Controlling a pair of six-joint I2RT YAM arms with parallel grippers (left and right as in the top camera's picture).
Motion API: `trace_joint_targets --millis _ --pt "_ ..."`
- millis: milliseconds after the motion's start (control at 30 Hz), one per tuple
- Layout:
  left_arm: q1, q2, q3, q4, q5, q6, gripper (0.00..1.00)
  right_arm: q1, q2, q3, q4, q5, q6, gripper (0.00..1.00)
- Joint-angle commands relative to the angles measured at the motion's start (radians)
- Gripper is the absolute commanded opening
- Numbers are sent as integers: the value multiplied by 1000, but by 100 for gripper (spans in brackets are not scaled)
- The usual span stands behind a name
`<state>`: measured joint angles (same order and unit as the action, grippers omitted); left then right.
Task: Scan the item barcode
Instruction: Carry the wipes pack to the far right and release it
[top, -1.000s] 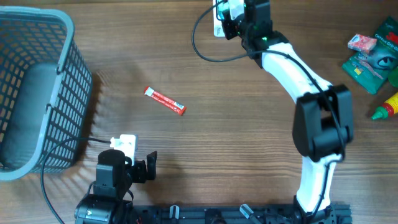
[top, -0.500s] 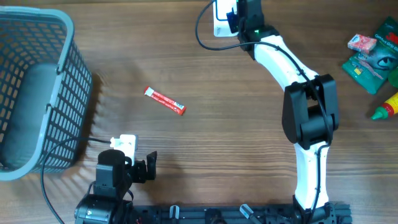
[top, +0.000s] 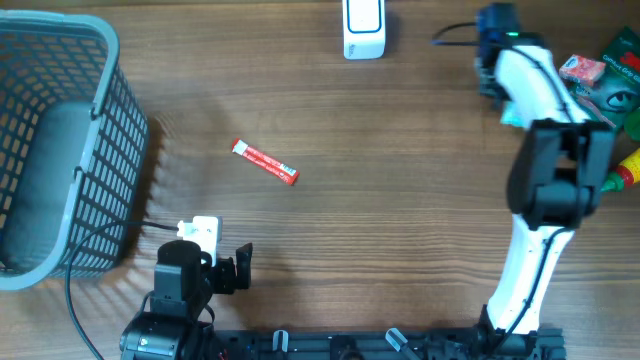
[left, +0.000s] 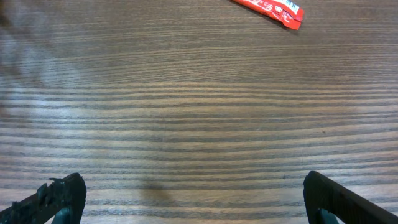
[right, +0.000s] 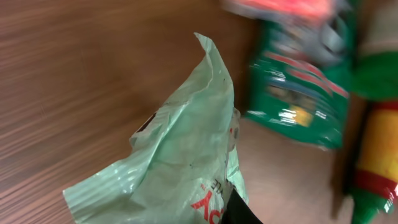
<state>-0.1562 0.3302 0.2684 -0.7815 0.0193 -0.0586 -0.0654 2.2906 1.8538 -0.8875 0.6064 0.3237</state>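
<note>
The pale green plastic packet (right: 180, 155) is thin, crinkled and glossy, and its upper end is pinched into a peak. Red lettering runs along its lower edge, but it is cut off by the frame and turned away, so it cannot be read. A small dark mark sits on its left fold. The packet rises from the bottom of the right wrist view, where one dark finger of the right gripper (right: 235, 209) shows. The gripper seems clamped on the packet's lower end, though the contact itself lies out of frame.

The packet hangs over the far right part of the brown wood-grain table (top: 400, 200), near a blurred dark green printed pouch (right: 298, 102) whose print is illegible. It is well apart from the white box-shaped barcode scanner (top: 363, 28) at the far edge.

The left gripper (left: 193, 208) is spread wide and holds nothing. It sits low over the near left of the table. Ahead of it lies a slim red foil sachet (top: 265, 162) with white print too small to read.
</note>
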Motion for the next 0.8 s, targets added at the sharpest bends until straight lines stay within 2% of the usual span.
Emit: trace_joint_targets --millis 0,167,233,267,400,467,500,533,567,600,633,767 --pt "-5 -1 -1 2 -10 -2 100 -116 -50 -1 -6 43 124 4" --pt "-5 -1 -1 2 -10 -2 100 -232 -50 -1 42 -43 45 5" --pt "-5 -1 -1 2 -10 -2 100 -260 -50 -1 26 -59 47 24" --pt "-5 -1 -1 2 -10 -2 100 -274 -50 -1 9 -58 63 37" --pt "-5 -1 -1 2 -10 -2 100 -306 -60 -1 -51 -58 153 19" --pt "-5 -1 -1 2 -10 -2 100 -315 -74 -1 -72 -58 203 20" --pt "-5 -1 -1 2 -10 -2 100 -319 -89 -1 -78 -68 215 31" --pt "-5 -1 -1 2 -10 -2 100 -319 -105 -1 -79 -83 210 58" --pt "-6 -1 -1 2 -10 -2 100 -317 -123 -1 -78 -107 192 79" --pt "-5 -1 -1 2 -10 -2 100 -314 -145 -1 -78 -134 168 94" --pt "-5 -1 -1 2 -10 -2 100 -310 -164 -1 -78 -160 155 100" --pt "-5 -1 -1 2 -10 -2 100 -283 -269 -1 -82 -360 147 100"
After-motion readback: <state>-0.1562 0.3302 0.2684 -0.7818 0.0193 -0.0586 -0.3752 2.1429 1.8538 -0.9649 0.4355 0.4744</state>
